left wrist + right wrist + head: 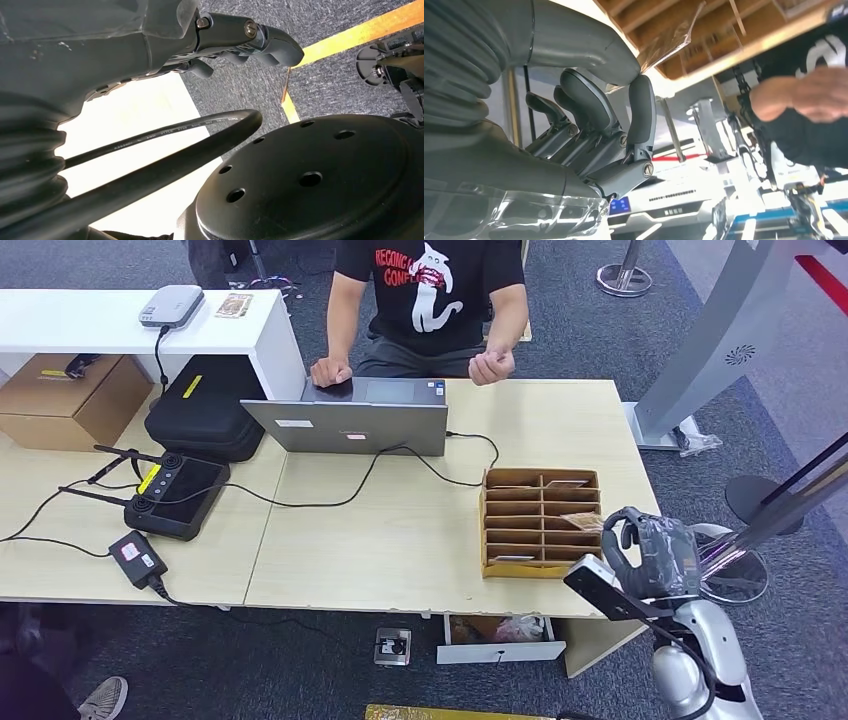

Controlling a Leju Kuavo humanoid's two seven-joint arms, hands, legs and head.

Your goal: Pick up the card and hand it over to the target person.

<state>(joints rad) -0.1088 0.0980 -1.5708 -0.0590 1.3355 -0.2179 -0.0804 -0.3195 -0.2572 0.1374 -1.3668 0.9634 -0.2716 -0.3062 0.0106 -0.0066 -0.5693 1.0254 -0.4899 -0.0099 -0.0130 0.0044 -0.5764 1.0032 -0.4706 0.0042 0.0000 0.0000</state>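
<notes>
step: pick done, handover pending
card [669, 37]: pinched by right hand [655, 550], thumb to fingertip, just beside box [541, 523], its right edge
left hand [245, 37]: hanging, grasp unclear
next: carry past box toward person [430, 300]

Black shirt [430, 285] with white cat print; tan divided box [541, 522].

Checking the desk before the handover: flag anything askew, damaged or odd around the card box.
Nothing looks spilled or damaged. The cardboard card box sits square near the table edge. One oddity: the right hand pinches a clear-sleeved card at the box's edge, its wrapper crinkled. Cables trail loosely across the desk.
</notes>
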